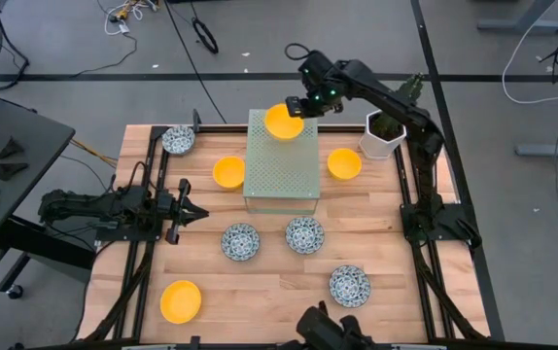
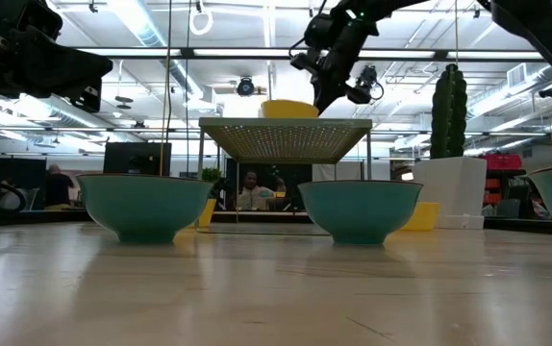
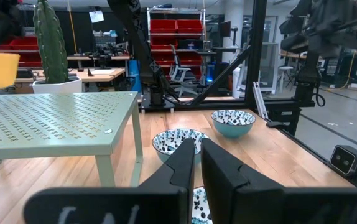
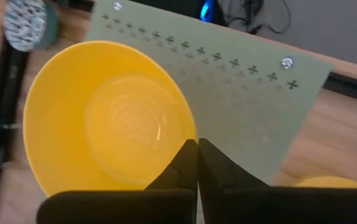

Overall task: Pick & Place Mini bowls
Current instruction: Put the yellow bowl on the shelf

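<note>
Pinching one plain yellow mini bowl [image 1: 284,122] by its rim, right gripper [image 1: 307,105] clenched over the perforated green stand [image 1: 281,170]; seven bowls remain below on the table.

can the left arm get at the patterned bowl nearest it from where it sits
Probably yes. The left gripper hovers well above the table at the table's left side, pointing inward, and the patterned bowl sits just ahead with bare wood between them. The perforated stand lies off to the side.
</note>
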Controlling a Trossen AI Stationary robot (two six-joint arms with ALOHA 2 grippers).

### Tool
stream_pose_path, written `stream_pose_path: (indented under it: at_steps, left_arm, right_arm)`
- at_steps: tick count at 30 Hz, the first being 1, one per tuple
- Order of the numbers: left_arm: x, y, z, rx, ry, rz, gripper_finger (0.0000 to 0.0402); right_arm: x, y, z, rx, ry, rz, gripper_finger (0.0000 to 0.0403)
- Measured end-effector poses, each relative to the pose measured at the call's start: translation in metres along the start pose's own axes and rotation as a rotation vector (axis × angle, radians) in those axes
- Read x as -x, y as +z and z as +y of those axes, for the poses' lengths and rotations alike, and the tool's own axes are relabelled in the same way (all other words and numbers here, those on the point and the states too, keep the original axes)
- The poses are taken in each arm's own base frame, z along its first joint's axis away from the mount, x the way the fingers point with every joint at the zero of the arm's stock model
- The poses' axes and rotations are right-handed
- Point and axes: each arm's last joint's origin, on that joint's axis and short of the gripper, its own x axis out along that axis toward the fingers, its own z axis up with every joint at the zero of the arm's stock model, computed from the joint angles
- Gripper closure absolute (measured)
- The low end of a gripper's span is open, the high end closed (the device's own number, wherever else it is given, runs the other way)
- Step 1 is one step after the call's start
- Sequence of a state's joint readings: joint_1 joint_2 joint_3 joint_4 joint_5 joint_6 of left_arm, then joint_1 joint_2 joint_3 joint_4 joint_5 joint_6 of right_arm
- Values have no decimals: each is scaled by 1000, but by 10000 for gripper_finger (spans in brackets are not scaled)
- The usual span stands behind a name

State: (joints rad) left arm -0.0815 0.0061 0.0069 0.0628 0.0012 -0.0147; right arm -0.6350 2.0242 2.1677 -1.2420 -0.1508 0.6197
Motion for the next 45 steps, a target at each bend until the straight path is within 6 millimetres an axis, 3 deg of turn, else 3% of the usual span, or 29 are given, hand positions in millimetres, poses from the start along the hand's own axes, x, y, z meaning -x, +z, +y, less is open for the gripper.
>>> stream_pose_path:
  at_steps: [14, 40, 45]
  left_arm:
    - [0, 0, 0, 0, 0, -1, 367]
    - [0, 0, 0, 0, 0, 0, 367]
    - [0, 0, 0, 0, 0, 0, 367]
  right_arm:
    - [-23, 4, -5, 21, -41, 46, 403]
    - [-33, 6, -10, 31, -65, 21, 402]
    - [-34, 7, -9, 49, -48, 9, 384]
